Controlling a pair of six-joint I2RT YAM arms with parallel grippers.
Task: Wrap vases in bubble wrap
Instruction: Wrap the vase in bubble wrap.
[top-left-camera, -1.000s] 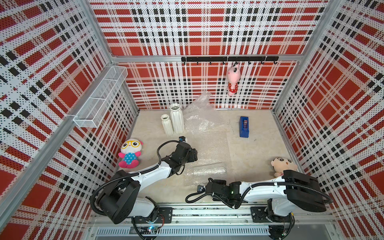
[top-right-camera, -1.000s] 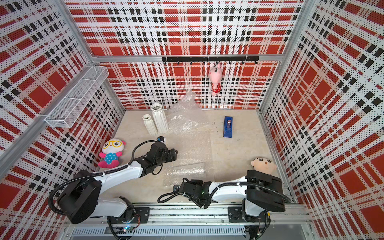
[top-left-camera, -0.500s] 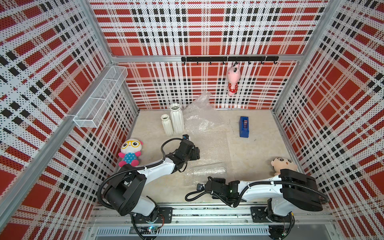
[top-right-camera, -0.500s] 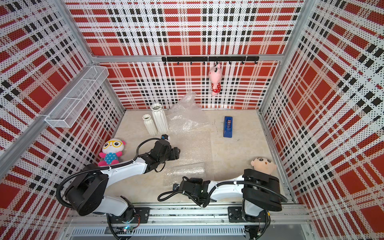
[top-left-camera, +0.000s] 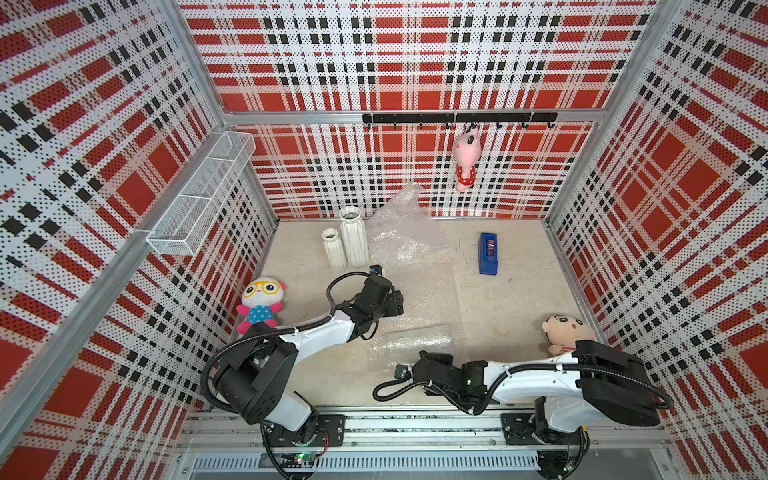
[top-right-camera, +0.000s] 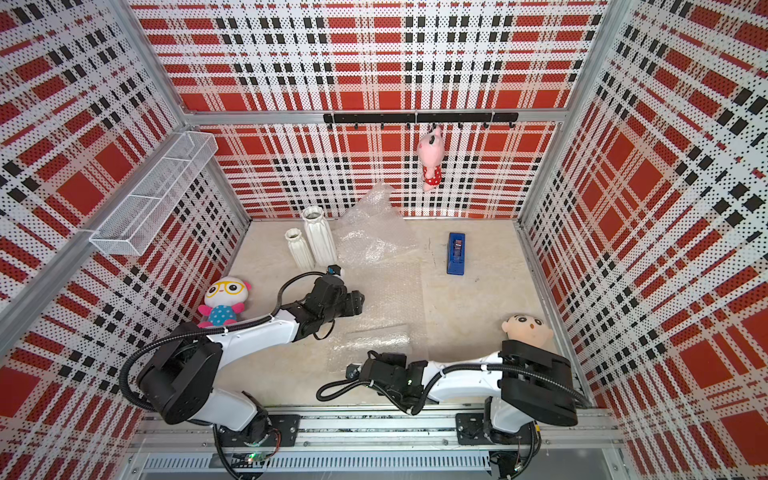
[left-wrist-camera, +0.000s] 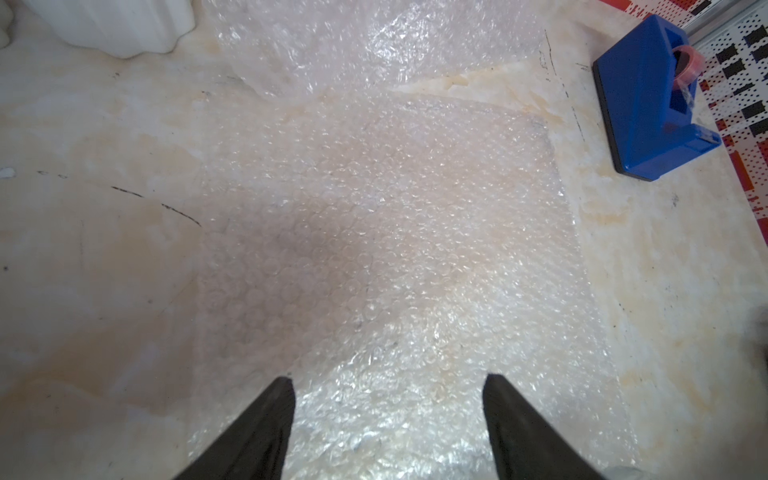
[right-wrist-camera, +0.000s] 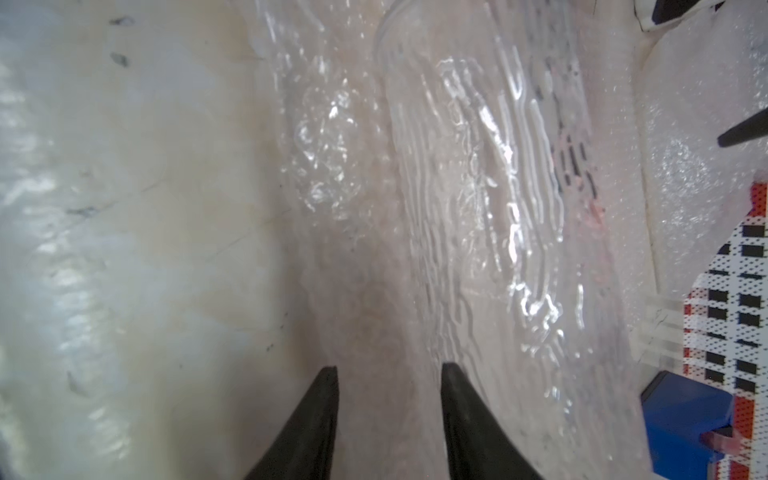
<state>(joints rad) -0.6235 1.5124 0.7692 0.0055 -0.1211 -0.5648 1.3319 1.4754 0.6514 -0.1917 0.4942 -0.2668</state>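
Down by the front rail, the right end effector (right-wrist-camera: 388, 370) sits low over the surface (top-left-camera: 511, 316). Its fingers are parted to a middling gap and I see nothing pinched between them. Just ahead of it the glass vase (right-wrist-camera: 478, 187) lies on its side on the near end of the flat bubble wrap (top-left-camera: 428, 291). I cannot tell whether any wrap already goes round it.

My guess is the step is rolling that vase up in the sheet. To do it well, I'd catch the sheet's near edge low, bring it over the glass, then roll away from the rail. Glass that round and slick will want to run off. The left end effector (left-wrist-camera: 387, 378) hovers a little further out over the same sheet, its fingers spread wide and empty. It could pin the wrap there so the wrap doesn't slide.

Further back the short white vase (top-left-camera: 333, 249) and the taller white vase (top-left-camera: 354, 235) stand upright side by side, bare. A crumpled sheet (top-left-camera: 405, 224) is heaped against the back wall, and the blue tape dispenser (top-left-camera: 487, 253) lies well off to the side.

Only the right wrist view shows the ribbing in the glass and the finger gap, which the arm hides in both top views. Only the top views show both white vases whole.
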